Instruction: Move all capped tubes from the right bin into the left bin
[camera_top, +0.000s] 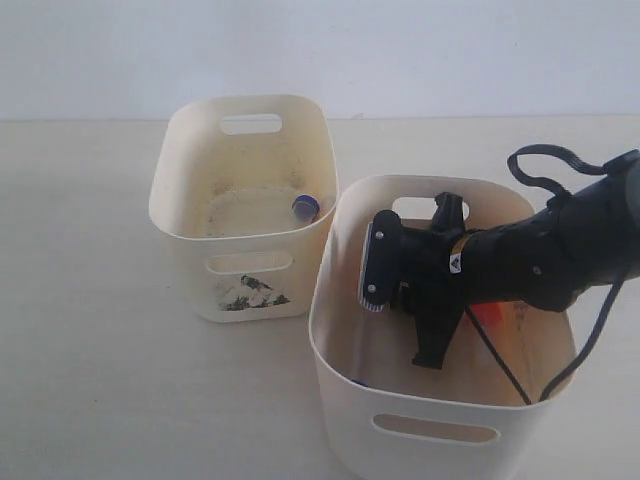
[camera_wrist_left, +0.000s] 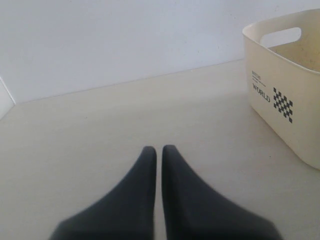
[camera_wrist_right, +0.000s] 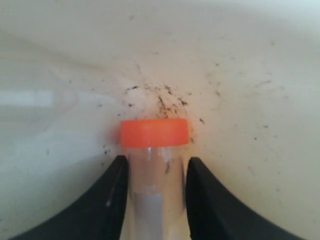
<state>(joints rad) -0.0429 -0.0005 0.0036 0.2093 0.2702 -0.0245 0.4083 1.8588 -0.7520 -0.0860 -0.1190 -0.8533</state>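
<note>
Capped tube (camera_wrist_right: 155, 175): clear body, orange-red cap, wht label patch. 2nd and 3rd tubes: blue caps. Left bin (camera_top: 200, 160) and right bin (camera_top: 345, 400): cream (left has blk/wht sticker (camera_top: 250, 293)). My right gripper (camera_wrist_right: 156, 162): blk.

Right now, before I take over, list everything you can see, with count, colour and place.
left bin: one, cream, torn sticker, left on table
right bin: one, cream, wider, beside left bin
blue-capped tubes: two, clear, one inside left bin, one inside right bin
orange-capped tube: one, clear, white label, in right bin
table: one, pale beige, under both bins
left gripper: one, black, shut, empty, over bare table
right gripper: one, black, inside right bin, closed on orange-capped tube
</note>
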